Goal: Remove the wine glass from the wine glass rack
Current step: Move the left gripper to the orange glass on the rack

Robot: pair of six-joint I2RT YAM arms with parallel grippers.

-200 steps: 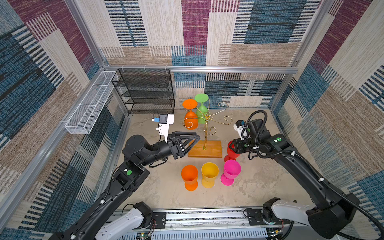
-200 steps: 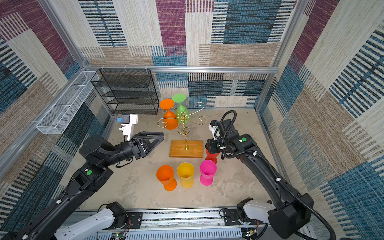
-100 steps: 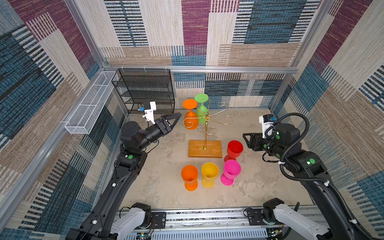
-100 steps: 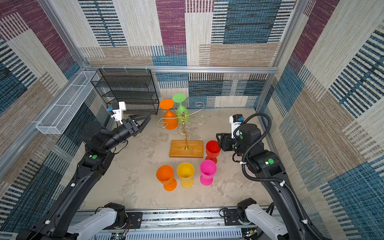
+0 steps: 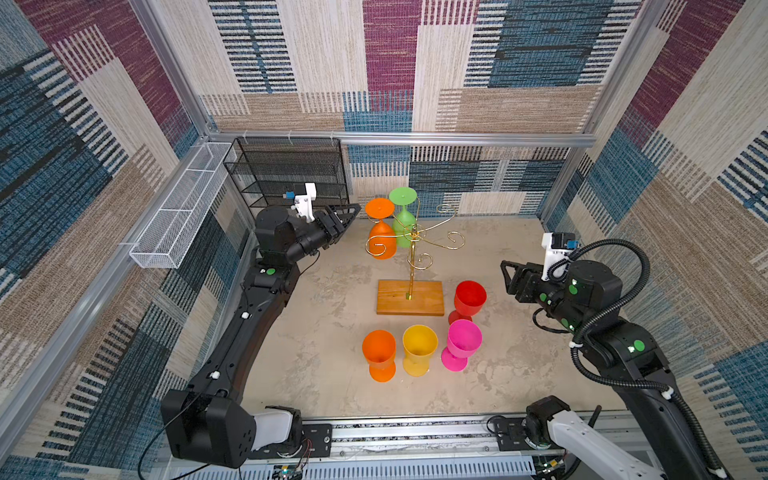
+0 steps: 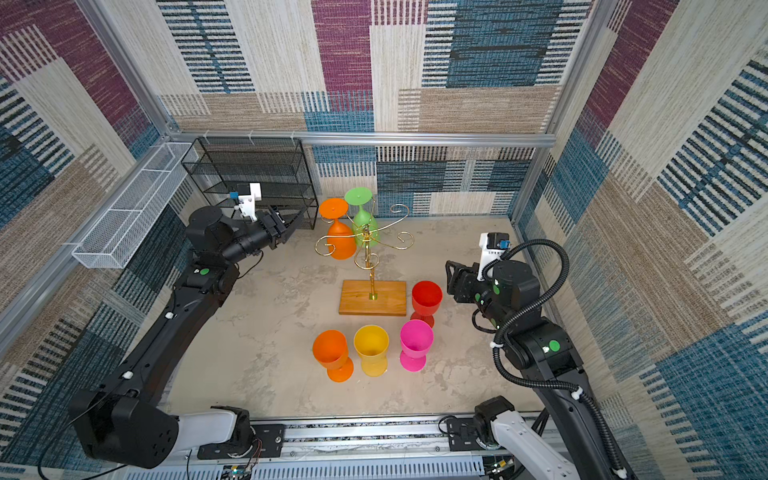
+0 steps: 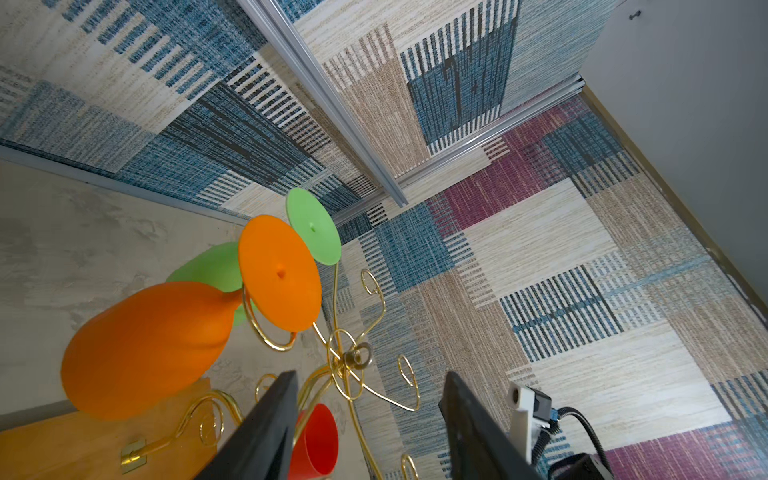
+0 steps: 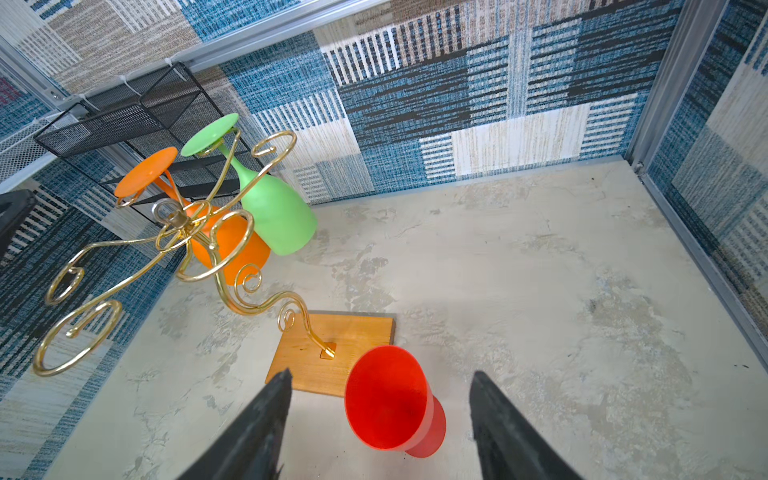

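Left gripper [image 5: 348, 219] and right gripper [image 5: 506, 277] both gape empty as we eye the orange wine glass [image 5: 381, 243] hanging inverted on the wine glass rack [image 5: 411, 266], which we judge best slid outward along its arm.

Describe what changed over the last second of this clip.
The right gripper let go of the red glass, now standing beside the base of the rack, and drew back to the right, open. The left gripper swung from the base toward the hanging orange glass. Everything else stayed put.
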